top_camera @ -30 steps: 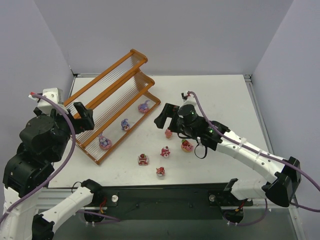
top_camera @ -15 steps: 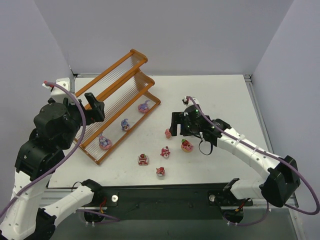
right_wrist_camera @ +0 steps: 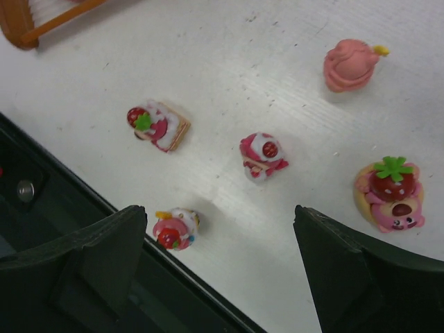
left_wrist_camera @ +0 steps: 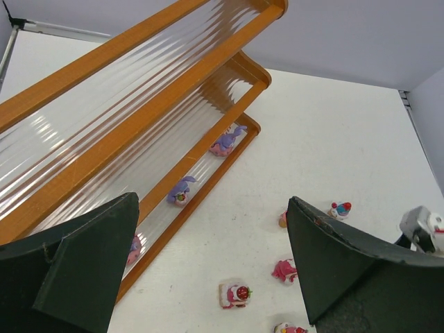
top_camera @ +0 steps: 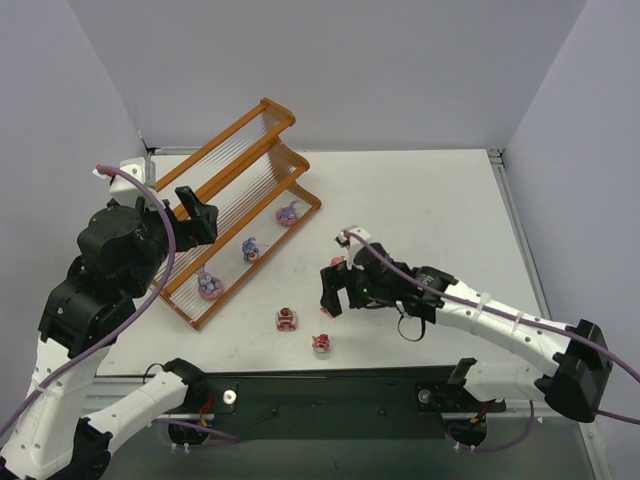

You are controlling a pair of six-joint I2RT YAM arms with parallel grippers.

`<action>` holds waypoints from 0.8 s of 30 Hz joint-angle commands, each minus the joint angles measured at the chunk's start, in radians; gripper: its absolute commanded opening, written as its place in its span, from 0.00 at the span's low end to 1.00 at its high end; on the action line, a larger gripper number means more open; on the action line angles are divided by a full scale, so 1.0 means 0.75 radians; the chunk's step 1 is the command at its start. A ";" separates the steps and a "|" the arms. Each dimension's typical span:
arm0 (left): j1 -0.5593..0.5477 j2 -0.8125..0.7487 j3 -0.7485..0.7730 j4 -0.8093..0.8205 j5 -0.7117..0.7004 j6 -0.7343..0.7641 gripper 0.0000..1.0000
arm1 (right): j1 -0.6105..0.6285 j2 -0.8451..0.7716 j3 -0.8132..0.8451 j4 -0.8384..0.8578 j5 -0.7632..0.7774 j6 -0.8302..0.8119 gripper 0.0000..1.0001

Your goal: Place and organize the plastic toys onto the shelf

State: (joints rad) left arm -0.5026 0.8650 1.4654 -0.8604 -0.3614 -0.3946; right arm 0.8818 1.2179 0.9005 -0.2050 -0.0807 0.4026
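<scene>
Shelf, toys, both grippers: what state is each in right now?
shelf, upright, only its bottom tier occupied
shelved toys, three spaced along the bottom tier
loose toys, six on the table, none gripped
left gripper, open, empty, facing the shelf
right gripper, open, empty, above the loose toys

Soft, even overhead light, and you get clean pictures with little shadow.

In the top view your white table [top_camera: 430,200] is evenly bright, and the toys [right_wrist_camera: 262,156] throw only faint, short shadows. Pale streaks of glare run along the clear slats of the shelf [left_wrist_camera: 139,97] in the left wrist view. The fingers [left_wrist_camera: 361,270] of the left gripper [left_wrist_camera: 213,200] and the right gripper [right_wrist_camera: 216,211] show as dark, almost featureless wedges. The right wrist view is slightly soft, with a mild sheen on the table. The walls [top_camera: 350,60] shade darker toward the corners.
</scene>
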 commanded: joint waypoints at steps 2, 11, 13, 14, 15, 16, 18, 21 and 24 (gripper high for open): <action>-0.003 -0.008 -0.007 0.088 0.012 -0.050 0.97 | 0.321 -0.196 -0.122 0.065 0.362 0.078 0.93; -0.003 -0.024 -0.078 0.055 0.012 -0.083 0.86 | 0.798 -0.182 -0.211 0.044 1.152 0.404 0.94; -0.003 -0.130 -0.182 0.102 0.001 -0.067 0.86 | 0.924 -0.094 -0.188 -0.013 1.265 0.528 0.93; -0.003 -0.163 -0.207 0.122 0.003 -0.057 0.86 | 0.965 -0.064 -0.162 -0.031 1.358 0.581 0.93; -0.003 -0.218 -0.225 0.120 0.001 -0.053 0.86 | 0.998 0.004 -0.145 -0.076 1.400 0.635 0.93; -0.003 -0.245 -0.242 0.123 0.003 -0.043 0.86 | 1.047 0.041 -0.129 -0.101 1.425 0.684 0.92; -0.003 -0.326 -0.307 0.120 0.005 -0.036 0.86 | 1.082 0.149 -0.066 -0.223 1.508 0.902 0.90; -0.005 -0.433 -0.387 0.151 0.042 -0.024 0.86 | 1.135 0.288 -0.002 -0.348 1.582 1.219 0.84; -0.005 -0.486 -0.410 0.168 0.063 -0.008 0.86 | 1.158 0.407 0.028 -0.430 1.611 1.481 0.80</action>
State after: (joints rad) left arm -0.5022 0.5362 1.1748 -0.8112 -0.3405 -0.4290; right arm 1.7313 1.4357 0.8692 -0.3576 0.9649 1.1530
